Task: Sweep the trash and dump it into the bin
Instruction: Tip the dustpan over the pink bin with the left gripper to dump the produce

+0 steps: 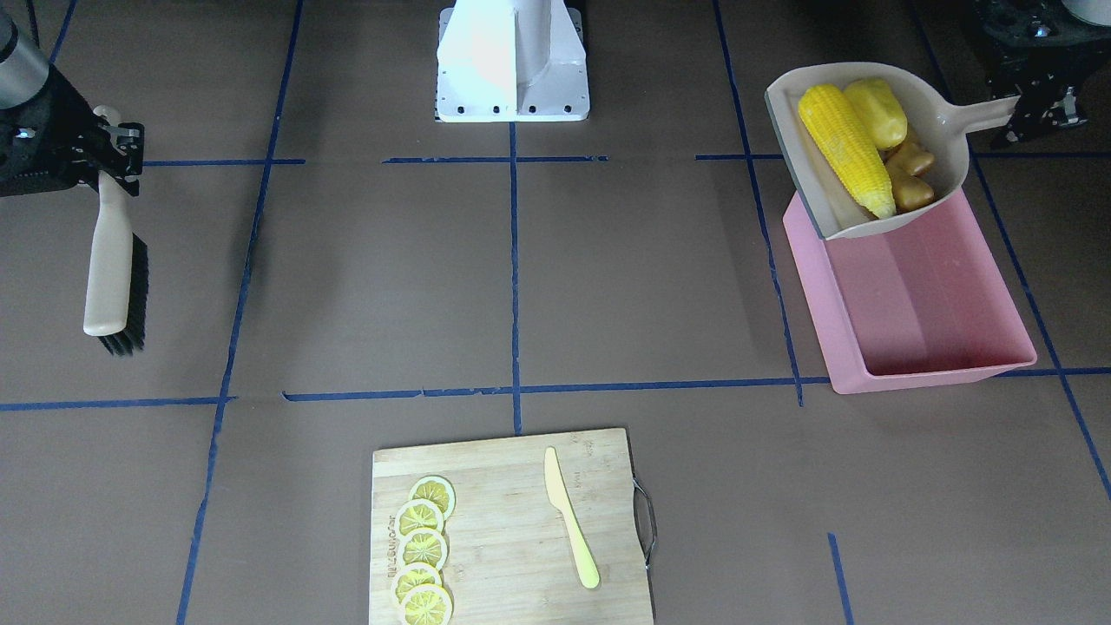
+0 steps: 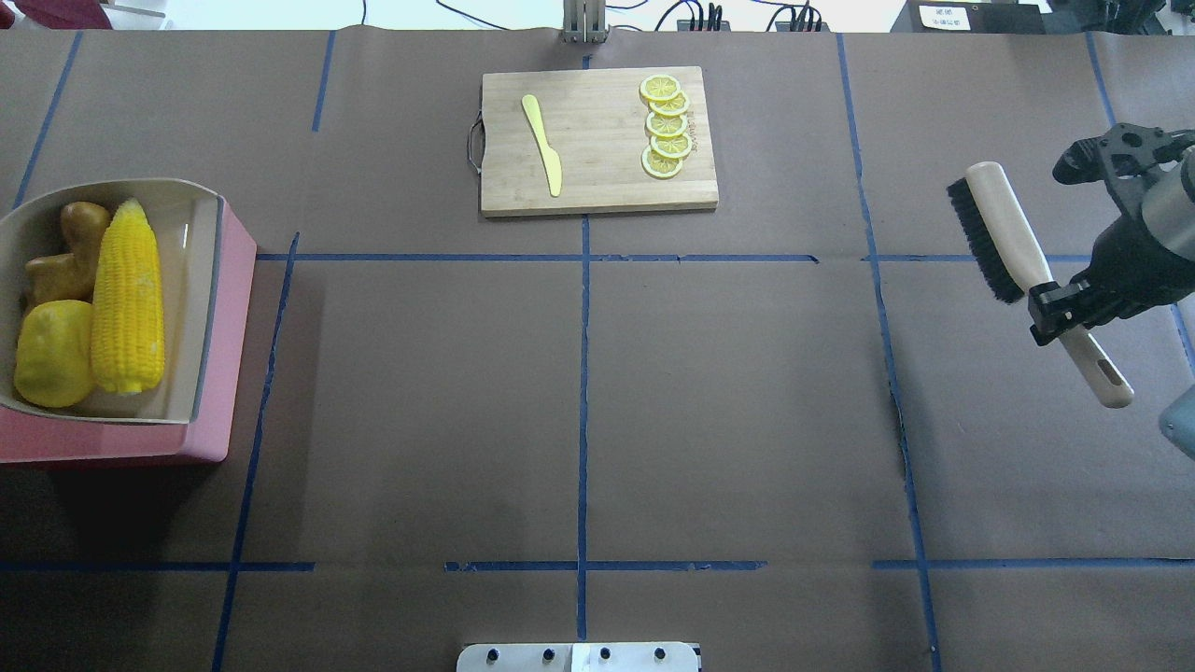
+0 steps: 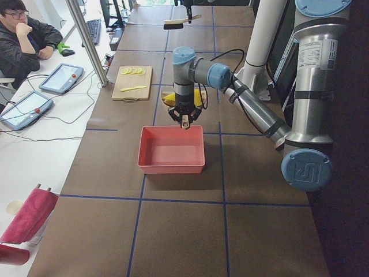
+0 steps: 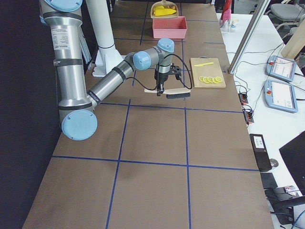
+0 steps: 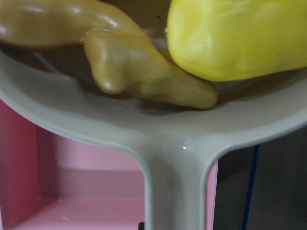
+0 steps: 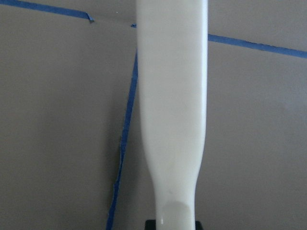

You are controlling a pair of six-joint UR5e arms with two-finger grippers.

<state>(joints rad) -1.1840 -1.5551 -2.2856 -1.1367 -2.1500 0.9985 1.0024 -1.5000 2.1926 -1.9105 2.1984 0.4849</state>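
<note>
The trash lies in a beige dustpan point(image 1: 950, 148) held over the far end of the pink bin point(image 1: 937, 295). It is a yellow corn cob point(image 1: 846, 156), a yellow potato-like lump point(image 1: 877, 111) and a tan ginger root point(image 1: 911, 178). My left gripper point(image 1: 1020, 115) is shut on the dustpan's handle point(image 5: 172, 191). In the left wrist view the ginger root point(image 5: 139, 72) and lump point(image 5: 240, 38) rest against the pan's back wall, with the bin point(image 5: 72, 191) below. The bin's inside looks empty. Far across the table my right gripper point(image 1: 113, 148) is shut on the beige brush point(image 1: 110, 260), held above the table.
A wooden cutting board point(image 1: 512, 555) sits at the table's operator side, with lemon slices point(image 1: 423, 551) and a yellow plastic knife point(image 1: 568, 516) on it. The robot's white base point(image 1: 512, 61) stands at the opposite edge. A person sits beside the table in the exterior left view.
</note>
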